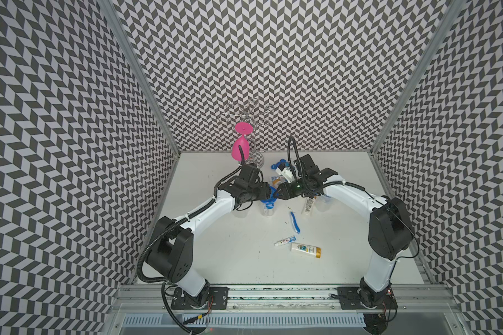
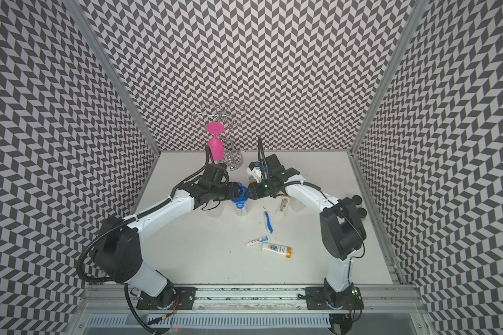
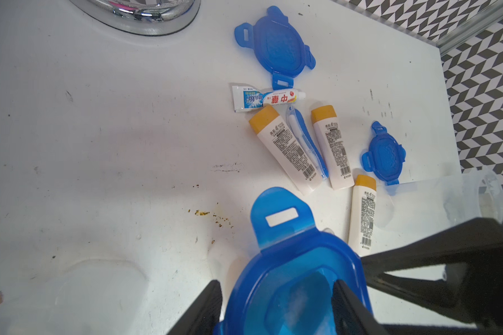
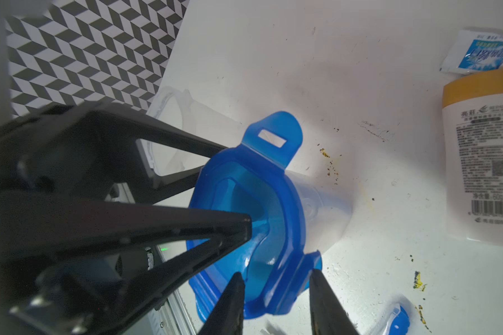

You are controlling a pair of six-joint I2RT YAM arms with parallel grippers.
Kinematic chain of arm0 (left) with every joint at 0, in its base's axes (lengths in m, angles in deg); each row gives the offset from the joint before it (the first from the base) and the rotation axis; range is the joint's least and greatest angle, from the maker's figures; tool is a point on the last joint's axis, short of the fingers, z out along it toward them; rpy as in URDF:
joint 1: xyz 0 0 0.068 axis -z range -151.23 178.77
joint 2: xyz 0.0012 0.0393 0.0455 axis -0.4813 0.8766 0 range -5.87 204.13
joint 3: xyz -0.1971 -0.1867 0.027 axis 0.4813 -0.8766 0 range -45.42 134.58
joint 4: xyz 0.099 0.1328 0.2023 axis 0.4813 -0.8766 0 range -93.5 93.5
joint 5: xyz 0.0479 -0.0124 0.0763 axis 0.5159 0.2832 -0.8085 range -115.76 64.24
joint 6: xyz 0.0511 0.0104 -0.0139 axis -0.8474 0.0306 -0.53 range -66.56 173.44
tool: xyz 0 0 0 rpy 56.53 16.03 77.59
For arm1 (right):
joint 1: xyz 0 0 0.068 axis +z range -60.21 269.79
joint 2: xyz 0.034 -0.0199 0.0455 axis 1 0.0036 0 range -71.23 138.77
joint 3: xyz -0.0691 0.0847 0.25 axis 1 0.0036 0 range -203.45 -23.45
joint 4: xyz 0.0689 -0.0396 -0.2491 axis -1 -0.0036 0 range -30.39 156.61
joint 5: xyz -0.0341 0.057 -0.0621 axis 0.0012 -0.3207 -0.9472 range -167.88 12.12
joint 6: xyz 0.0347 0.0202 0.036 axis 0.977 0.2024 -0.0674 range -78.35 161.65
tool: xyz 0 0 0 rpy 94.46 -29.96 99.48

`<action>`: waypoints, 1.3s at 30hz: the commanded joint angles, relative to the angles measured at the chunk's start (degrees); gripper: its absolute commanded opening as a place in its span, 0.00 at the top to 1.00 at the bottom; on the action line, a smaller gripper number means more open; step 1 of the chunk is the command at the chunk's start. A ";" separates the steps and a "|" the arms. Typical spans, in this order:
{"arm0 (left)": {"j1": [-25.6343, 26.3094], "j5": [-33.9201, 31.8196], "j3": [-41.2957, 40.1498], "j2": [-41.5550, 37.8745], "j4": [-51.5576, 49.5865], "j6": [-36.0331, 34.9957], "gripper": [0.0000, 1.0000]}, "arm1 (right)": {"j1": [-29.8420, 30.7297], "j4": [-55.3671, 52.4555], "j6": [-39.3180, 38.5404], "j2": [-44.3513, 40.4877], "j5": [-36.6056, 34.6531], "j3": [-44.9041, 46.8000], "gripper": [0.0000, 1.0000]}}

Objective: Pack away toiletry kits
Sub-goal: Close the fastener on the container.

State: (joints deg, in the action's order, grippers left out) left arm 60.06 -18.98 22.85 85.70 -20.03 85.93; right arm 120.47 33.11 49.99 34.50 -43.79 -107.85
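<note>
Well, your left end effector (image 3: 276, 295) is open at the blue lid (image 3: 288, 261): one finger sits outside its raised rim, the other in its sunken centre. That lid is translucent with slotted clip tabs. It sits atop a clear jar (image 4: 325, 203) standing on the desk (image 3: 99, 145), directly between both end effectors. Your right end effector (image 4: 276, 287) straddles the lid's opposite edge beside a tab; you cannot tell whether it presses. Just ahead of the left fingertips, a white bottle (image 3: 362, 214) with a yellow-orange cap lies flat.
</note>
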 commanded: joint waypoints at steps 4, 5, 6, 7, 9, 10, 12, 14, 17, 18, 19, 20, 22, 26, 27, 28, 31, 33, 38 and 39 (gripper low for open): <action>2.02 5.31 -2.61 3.56 -2.01 0.80 0.39 | 2.67 1.19 0.35 1.92 7.69 2.73 0.63; 2.01 5.56 -2.61 3.58 -1.88 0.93 0.39 | 2.64 1.76 0.72 1.87 8.39 2.90 0.63; 1.99 5.74 -2.67 3.62 -1.79 0.93 0.39 | 2.64 2.25 0.93 1.88 8.78 3.06 0.63; 2.00 5.94 -2.75 3.70 -1.66 0.91 0.39 | 2.65 2.47 0.98 1.98 9.07 3.06 0.63; 2.02 6.22 -2.91 3.62 -1.54 1.03 0.39 | 2.68 2.20 0.99 2.22 8.77 2.92 0.61; 2.04 6.29 -2.97 3.46 -1.52 0.95 0.39 | 2.64 1.92 0.79 2.16 8.19 2.72 0.60; 1.93 6.62 -2.95 3.27 -1.52 0.91 0.39 | 2.42 3.02 0.93 1.44 8.01 3.07 0.59; 1.80 6.99 -2.96 3.01 -1.60 0.96 0.39 | 1.99 4.77 1.65 0.62 8.60 3.33 0.58; 1.66 7.28 -2.63 2.78 -2.02 0.94 0.39 | 1.66 6.52 1.87 0.18 9.72 3.16 0.58; 1.58 7.29 -2.66 2.72 -2.21 0.91 0.39 | 1.51 7.25 2.12 -0.28 9.77 3.56 0.58; 1.41 7.28 -2.59 2.55 -2.48 0.84 0.39 | 1.33 7.47 2.17 -0.51 9.64 3.82 0.57; 1.29 7.31 -2.57 2.31 -2.65 0.75 0.39 | 1.13 7.46 2.12 -0.76 9.47 4.13 0.57; 0.82 7.25 -2.53 1.69 -3.25 0.47 0.39 | 0.58 6.35 1.62 -1.26 7.87 4.40 0.54; 0.09 7.31 -2.35 0.56 -4.45 0.04 0.38 | -0.83 4.44 0.92 -2.53 5.38 4.40 0.48; 0.09 7.34 -2.39 0.22 -4.72 0.15 0.37 | -1.33 4.90 1.03 -2.76 5.61 4.57 0.46; 0.14 7.61 -2.52 -0.05 -4.98 0.12 0.38 | -1.81 5.38 1.32 -2.74 5.77 4.66 0.45; 0.18 7.27 -2.96 -1.11 -5.69 0.44 0.38 | -2.57 4.89 0.93 -2.23 5.29 3.66 0.45; 0.09 6.55 -2.98 -2.00 -6.62 0.17 0.37 | -2.97 3.07 -0.37 -1.29 3.80 2.16 0.46; -1.44 6.66 -3.14 -3.96 -8.69 -0.74 0.32 | -3.23 -2.90 -4.94 0.99 0.61 -4.57 0.45; -1.89 6.81 -3.14 -4.44 -9.04 -1.10 0.31 | -3.22 -4.76 -5.99 0.92 -0.60 -6.03 0.45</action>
State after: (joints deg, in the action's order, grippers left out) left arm 58.88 -12.77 20.77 82.68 -23.72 85.93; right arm 117.61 31.61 48.20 34.72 -41.17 -109.65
